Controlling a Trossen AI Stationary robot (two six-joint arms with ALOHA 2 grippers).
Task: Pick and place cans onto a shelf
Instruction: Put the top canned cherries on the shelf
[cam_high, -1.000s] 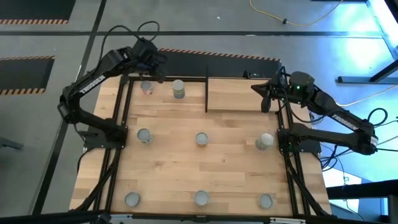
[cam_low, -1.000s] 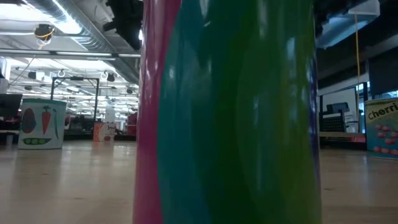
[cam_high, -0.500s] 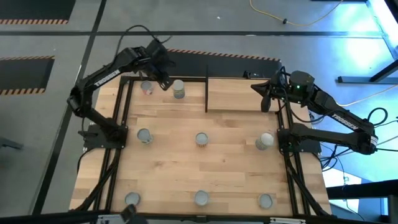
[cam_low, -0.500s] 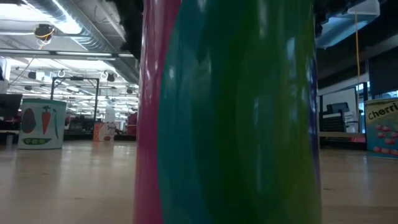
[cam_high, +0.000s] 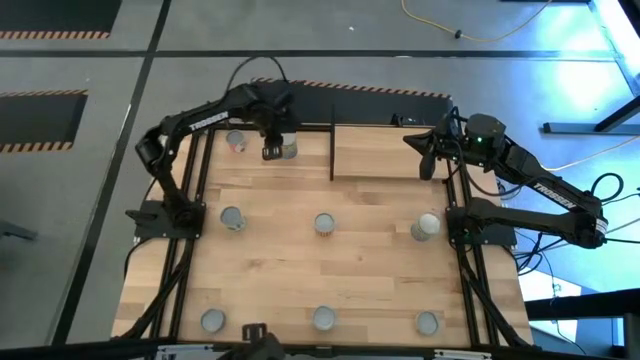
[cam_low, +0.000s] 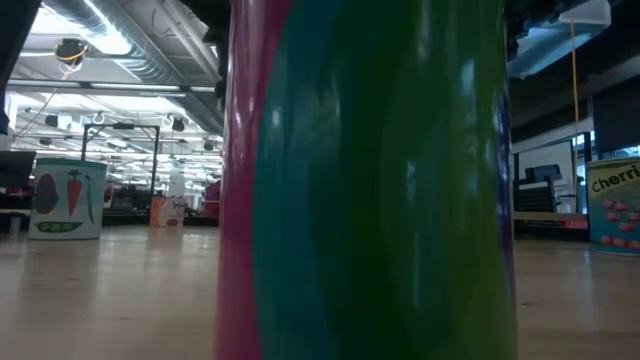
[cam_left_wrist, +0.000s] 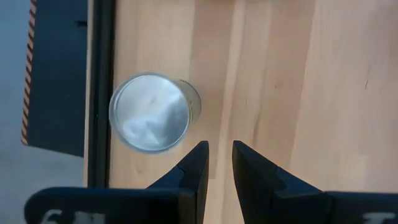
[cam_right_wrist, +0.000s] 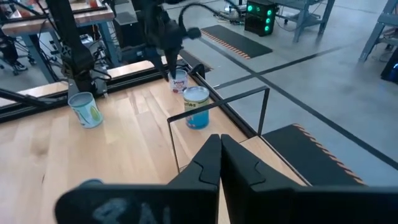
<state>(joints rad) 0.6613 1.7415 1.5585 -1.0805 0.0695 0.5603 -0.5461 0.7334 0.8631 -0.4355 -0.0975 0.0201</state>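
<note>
Two cans (cam_high: 287, 148) with silver tops stand by the empty left pincer (cam_high: 272, 152), its fingers slightly parted.

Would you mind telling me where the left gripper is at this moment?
In the high view, the left gripper hovers over the table's far-left part, between the pink-labelled can and the blue-labelled can, left of the thin black upright panel.

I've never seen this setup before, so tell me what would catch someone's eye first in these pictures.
First, the middle of the low view is filled by one can standing right at the lens, banded pink, teal and green. From above, more cans stand spaced over the wooden table, and the left end effector hangs at the far edge beside a blue-labelled can. The right end effector waits, shut, at the far right corner.
</note>
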